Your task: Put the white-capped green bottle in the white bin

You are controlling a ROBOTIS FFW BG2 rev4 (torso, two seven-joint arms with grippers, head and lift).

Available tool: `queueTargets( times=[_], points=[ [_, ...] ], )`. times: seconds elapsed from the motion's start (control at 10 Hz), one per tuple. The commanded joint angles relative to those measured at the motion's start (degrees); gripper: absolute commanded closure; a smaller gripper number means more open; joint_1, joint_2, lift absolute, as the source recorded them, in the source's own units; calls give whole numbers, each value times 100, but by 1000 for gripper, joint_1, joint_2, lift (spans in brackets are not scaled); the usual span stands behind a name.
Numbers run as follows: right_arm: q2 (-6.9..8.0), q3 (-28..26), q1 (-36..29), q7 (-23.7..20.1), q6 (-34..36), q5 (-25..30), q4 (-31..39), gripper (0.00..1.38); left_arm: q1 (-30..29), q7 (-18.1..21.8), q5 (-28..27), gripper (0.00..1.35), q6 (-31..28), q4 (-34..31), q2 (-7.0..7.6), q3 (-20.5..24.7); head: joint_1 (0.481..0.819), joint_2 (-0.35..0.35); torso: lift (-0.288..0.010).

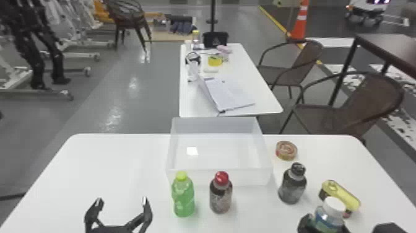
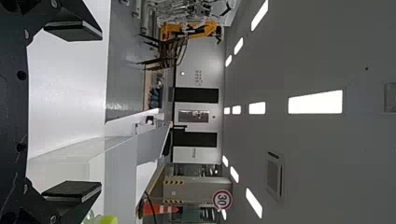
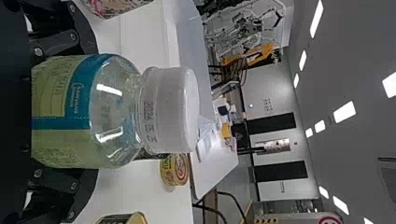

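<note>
My right gripper is at the bottom right, shut around the white-capped bottle. In the right wrist view the right gripper has the bottle upright, with its green and blue label near the palm and its white cap free. The translucent white bin stands on the table's middle, farther forward and to the left of that bottle. The left gripper is parked at the lower left, open; in the left wrist view the left gripper has nothing between its fingers.
Before the bin stand a green bottle with a yellow-green cap and a red-capped dark bottle. Right of the bin are a round can, a black-capped bottle and a yellow can. Another table lies beyond.
</note>
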State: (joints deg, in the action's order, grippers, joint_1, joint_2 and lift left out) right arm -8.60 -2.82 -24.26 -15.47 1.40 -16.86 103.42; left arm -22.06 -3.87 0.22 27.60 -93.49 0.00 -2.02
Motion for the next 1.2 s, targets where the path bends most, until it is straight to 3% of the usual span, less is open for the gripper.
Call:
queueTargets(
  times=[0.0, 0.6, 1.1],
  points=[
    [8, 1, 27, 0, -34, -37, 82, 849, 9, 0, 4, 167, 0, 6, -15, 0, 549, 0, -100],
    [8, -8, 1152, -290, 440, -186, 522, 849, 79, 0, 75, 167, -44, 23, -15, -79, 549, 0, -100],
    [-1, 370, 2321, -413, -25, -142, -445, 849, 96, 0, 92, 167, -44, 41, -15, -97, 549, 0, -100]
  ],
)
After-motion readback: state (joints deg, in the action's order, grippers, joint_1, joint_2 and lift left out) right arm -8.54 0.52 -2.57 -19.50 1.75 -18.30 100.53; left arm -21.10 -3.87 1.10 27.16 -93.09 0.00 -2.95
